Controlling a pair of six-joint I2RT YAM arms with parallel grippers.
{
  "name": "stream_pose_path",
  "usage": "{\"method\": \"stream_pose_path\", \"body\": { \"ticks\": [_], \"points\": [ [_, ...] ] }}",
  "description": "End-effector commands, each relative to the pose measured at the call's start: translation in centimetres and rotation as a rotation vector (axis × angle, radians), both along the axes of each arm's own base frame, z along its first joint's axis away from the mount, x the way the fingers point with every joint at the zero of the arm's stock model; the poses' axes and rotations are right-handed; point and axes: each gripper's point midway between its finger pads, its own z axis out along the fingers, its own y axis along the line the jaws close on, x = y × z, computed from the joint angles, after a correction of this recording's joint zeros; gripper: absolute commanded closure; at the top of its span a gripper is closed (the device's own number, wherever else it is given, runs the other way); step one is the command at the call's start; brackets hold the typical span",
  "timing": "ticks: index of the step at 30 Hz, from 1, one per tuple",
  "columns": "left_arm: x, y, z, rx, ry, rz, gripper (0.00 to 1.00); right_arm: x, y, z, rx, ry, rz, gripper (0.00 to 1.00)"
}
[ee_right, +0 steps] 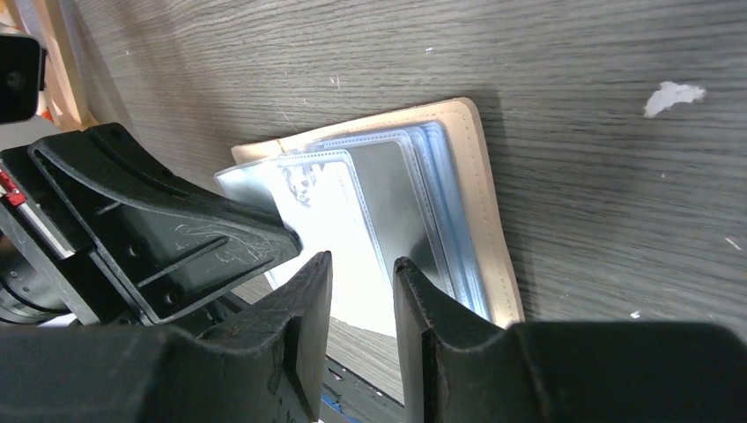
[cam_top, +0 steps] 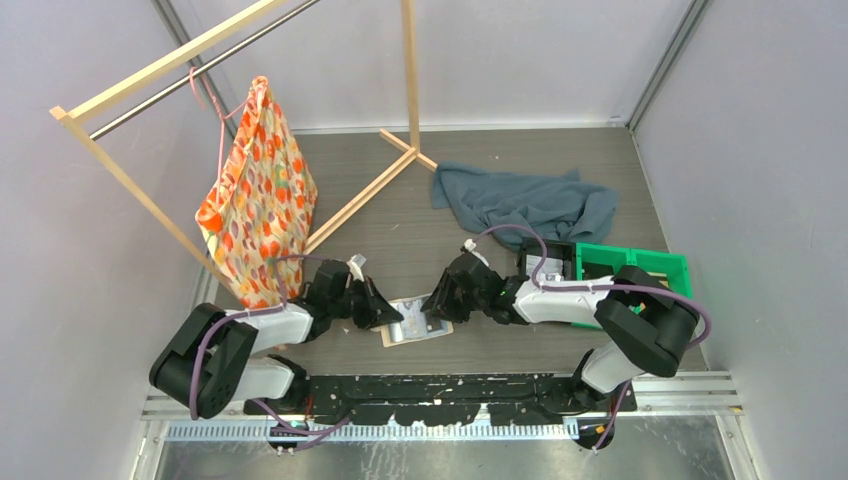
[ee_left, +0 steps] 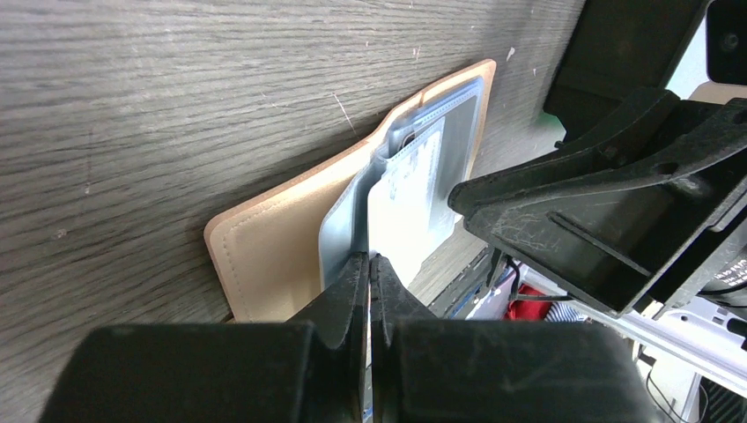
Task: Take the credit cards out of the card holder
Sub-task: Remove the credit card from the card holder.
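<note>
The tan card holder (cam_top: 392,338) lies open on the table between my two grippers. In the left wrist view its tan cover (ee_left: 264,256) lies flat and a pale blue-grey pocket leaf (ee_left: 343,220) stands up from it. My left gripper (ee_left: 370,262) is shut on the lower edge of that leaf. In the right wrist view the clear pockets fan out and a glossy grey credit card (ee_right: 392,207) shows inside one. My right gripper (ee_right: 363,261) hovers open just over the pockets, with nothing between its fingers. The left gripper's black body (ee_right: 167,238) sits close beside it.
An orange patterned bag (cam_top: 258,200) hangs on a wooden rack at the back left. A blue-grey cloth (cam_top: 525,200) lies at the back right. A black tray (cam_top: 548,262) and a green bin (cam_top: 640,265) stand by the right arm.
</note>
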Motion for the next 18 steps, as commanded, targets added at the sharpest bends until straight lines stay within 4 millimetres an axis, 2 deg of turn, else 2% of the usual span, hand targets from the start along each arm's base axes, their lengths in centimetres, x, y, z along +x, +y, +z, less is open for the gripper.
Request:
{"method": "stream_pose_path", "body": {
  "ticks": [1, 10, 18],
  "points": [
    [0.2, -0.5, 0.8, -0.041, -0.037, -0.030, 0.99, 0.5, 0.9, 0.7, 0.007, -0.030, 0.017, 0.63],
    [0.1, -0.7, 1.2, -0.055, -0.058, -0.046, 0.99, -0.1, -0.1, -0.6, -0.009, -0.007, 0.004, 0.63],
    [0.2, -1.0, 0.4, -0.059, -0.033, -0.064, 0.99, 0.6, 1.1, 2.0, 0.053, -0.065, 0.023, 0.64]
  ]
}}
